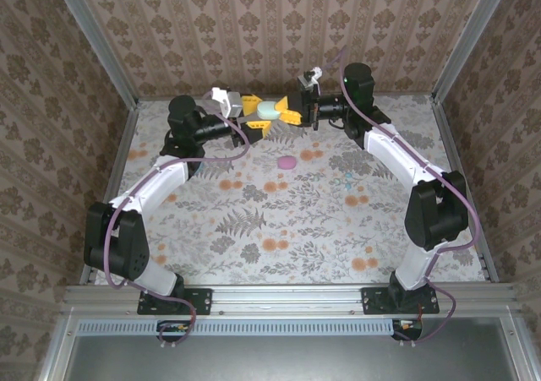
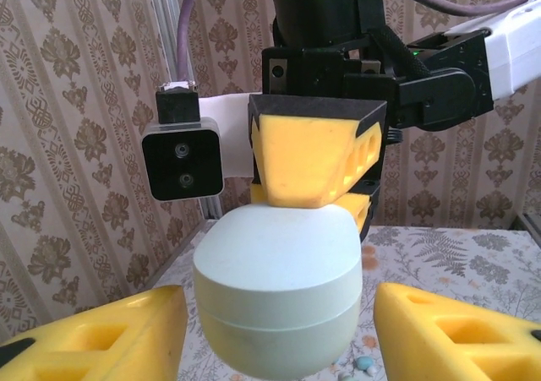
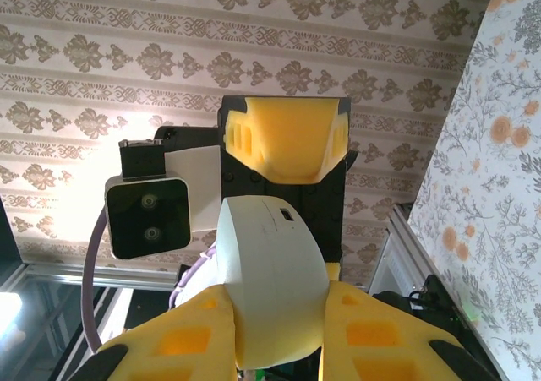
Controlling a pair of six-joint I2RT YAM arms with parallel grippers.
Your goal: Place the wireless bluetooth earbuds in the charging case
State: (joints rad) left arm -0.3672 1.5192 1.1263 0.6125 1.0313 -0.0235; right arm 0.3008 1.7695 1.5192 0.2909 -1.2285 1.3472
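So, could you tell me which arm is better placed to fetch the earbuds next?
Left, probably: the left hand is open and holds nothing, while the right hand clamps the case.

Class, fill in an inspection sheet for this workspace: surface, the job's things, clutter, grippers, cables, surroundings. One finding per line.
Surface: floral-print table, flat, no spills seen.
Job's things: mint charging case held in the air, lid closed; tiny teal earbuds lying on the table below it.
Clutter: pink oval object on the table.
Grippers: right gripper shut on the mint charging case; left gripper open, one finger on either side of the case.
Cables: purple cable running along the arm, away from the case.
Surroundings: patterned wallpaper walls; metal frame posts.
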